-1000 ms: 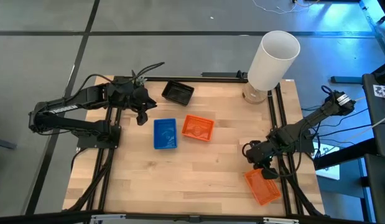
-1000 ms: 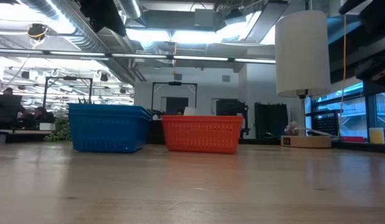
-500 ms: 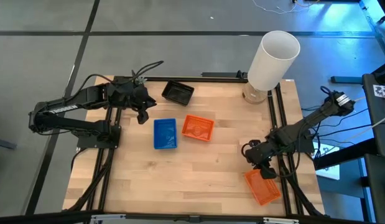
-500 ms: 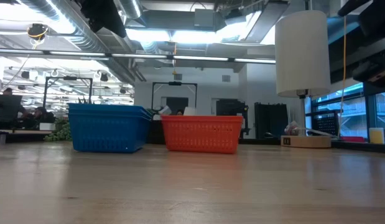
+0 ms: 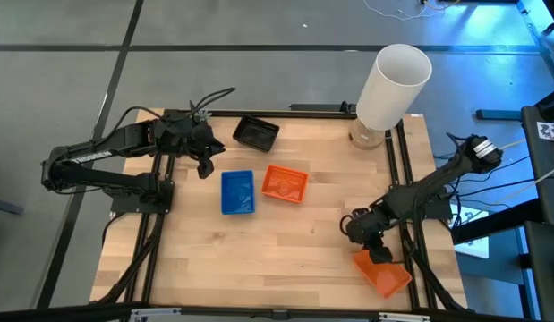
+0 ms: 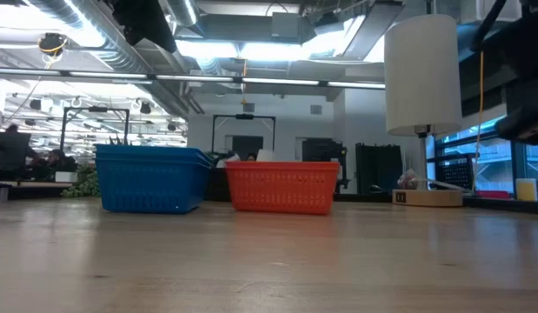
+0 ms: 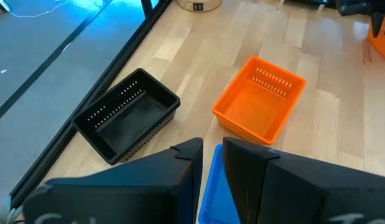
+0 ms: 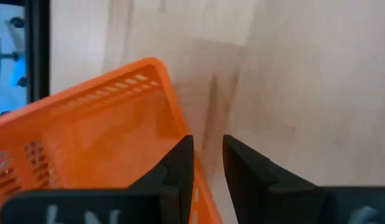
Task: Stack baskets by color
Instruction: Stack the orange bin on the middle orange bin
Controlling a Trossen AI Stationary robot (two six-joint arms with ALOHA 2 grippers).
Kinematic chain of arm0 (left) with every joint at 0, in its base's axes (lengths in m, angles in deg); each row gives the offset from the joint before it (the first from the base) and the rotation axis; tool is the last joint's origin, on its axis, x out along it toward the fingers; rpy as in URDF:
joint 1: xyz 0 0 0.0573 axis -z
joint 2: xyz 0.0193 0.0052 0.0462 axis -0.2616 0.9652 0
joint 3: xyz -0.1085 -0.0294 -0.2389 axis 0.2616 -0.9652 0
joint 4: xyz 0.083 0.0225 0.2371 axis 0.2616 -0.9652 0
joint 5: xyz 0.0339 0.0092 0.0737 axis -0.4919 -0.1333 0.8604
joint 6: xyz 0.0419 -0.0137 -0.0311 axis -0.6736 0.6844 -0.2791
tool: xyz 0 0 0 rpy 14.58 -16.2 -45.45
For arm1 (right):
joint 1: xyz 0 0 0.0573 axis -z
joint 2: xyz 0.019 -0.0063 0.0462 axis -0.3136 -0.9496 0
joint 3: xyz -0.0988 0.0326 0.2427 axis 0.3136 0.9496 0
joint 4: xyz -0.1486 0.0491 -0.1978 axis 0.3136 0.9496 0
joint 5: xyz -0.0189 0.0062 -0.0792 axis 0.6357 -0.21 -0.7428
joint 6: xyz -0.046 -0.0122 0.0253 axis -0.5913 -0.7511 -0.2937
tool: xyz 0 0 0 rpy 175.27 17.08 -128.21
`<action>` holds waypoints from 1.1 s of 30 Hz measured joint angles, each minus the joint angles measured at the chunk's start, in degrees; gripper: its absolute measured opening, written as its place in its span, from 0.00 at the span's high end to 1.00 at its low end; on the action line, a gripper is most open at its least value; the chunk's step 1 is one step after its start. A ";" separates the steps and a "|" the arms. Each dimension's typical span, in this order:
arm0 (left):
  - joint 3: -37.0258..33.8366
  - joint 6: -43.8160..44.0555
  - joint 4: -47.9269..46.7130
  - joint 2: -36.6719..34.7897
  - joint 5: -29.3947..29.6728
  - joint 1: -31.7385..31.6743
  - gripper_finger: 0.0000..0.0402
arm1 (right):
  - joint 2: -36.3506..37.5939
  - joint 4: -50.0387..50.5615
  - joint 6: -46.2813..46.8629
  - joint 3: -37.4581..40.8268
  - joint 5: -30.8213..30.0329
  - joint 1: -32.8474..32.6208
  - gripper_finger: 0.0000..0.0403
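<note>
An orange basket (image 5: 384, 274) lies askew near the table's front right corner. My right gripper (image 5: 373, 252) points down over its far left end, open, its fingers (image 8: 173, 171) astride one wall. A second orange basket (image 5: 285, 183) and a blue basket (image 5: 238, 191) rest flat mid-table. A black basket (image 5: 256, 132) sits at the far edge. My left gripper (image 5: 203, 167) hovers left of the blue basket (image 7: 211, 186) with a narrow gap (image 7: 212, 162) between its fingers, and holds nothing. My right gripper comes at the orange basket from above, slanting down, one finger inside it and one outside. The wall's rim (image 8: 200, 178) stands in the gap and lies against the inner finger. The basket's bottom stays on the table.
A tall white cylinder (image 5: 393, 85) stands at the far right corner. Black frame rails (image 5: 404, 179) run along the table's left and right sides. Bare wood lies between the middle baskets and the near edge.
My right gripper has sunk toward the orange basket at the front right and shifted a little toward the table's left. The basket has turned about on the table and now lies more askew. My left arm has kept still.
</note>
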 joint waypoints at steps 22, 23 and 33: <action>0.00 0.02 0.02 0.00 0.00 0.00 0.86 | 0.32 -1.98 -8.85 -0.02 6.33 -1.70 0.79; 0.00 0.09 0.02 0.00 0.00 0.00 0.86 | 0.32 -1.99 -9.48 -0.02 6.36 -2.09 0.79; 0.00 0.88 0.02 0.00 -0.02 0.00 0.86 | -1.08 -1.62 -13.80 -0.02 -0.08 -5.46 0.79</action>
